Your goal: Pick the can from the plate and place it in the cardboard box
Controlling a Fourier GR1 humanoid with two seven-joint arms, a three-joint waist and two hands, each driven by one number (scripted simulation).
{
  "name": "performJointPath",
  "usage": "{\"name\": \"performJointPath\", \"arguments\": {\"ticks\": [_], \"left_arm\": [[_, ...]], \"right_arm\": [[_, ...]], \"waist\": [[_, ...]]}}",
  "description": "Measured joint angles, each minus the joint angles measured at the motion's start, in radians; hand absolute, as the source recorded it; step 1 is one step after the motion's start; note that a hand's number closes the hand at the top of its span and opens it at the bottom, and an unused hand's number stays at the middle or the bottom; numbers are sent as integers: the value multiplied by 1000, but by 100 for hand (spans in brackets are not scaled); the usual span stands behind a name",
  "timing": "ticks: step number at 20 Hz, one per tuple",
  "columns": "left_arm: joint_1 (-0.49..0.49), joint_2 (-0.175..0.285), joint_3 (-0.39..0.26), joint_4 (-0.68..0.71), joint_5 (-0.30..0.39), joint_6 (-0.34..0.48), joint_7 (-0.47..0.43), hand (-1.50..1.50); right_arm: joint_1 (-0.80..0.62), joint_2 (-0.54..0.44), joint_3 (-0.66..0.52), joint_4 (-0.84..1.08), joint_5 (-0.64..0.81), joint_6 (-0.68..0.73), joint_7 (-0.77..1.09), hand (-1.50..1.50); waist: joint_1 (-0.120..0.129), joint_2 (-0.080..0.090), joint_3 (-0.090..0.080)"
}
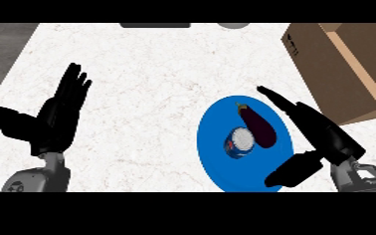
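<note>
The small blue metal can [240, 142] with a silvery end is seen on the round blue plate [217, 160] near the front right corner of the tabletop [147, 79], just left of the nearer, spread right hand [325, 133].

The left hand [53, 122] and right hand [327, 137] are black with slim fingers [73, 82], on grey forearms [46, 176].

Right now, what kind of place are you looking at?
Most likely a kitchen: a pale marbled counter, a blue plate holding a can and an eggplant, and a cardboard box at the right edge.
</note>
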Motion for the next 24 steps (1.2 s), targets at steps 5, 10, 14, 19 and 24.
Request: {"name": "performJointPath", "arguments": {"ticks": [5,10,14,19,24], "left_arm": [[-3,-16,4,7,-27,-8,1,0],[-1,-17,32,11,-24,-30,-4,0],[8,-31,26,-24,-38,-24,23,0],[2,-32,47,-10,-39,-40,18,0],[45,-55,34,-46,-59,-41,7,0]], "right_arm": [[4,59,-13,26,45,28,-14,-150],[13,102,-8,70,115,39,-58,-150],[6,132,-4,94,176,44,-59,-150],[4,154,-9,168,246,41,-120,-150],[15,189,-6,178,279,51,-137,-150]], "waist": [[0,0,0],[1,0,0],[1,0,0],[1,0,0],[1,0,0]]}}
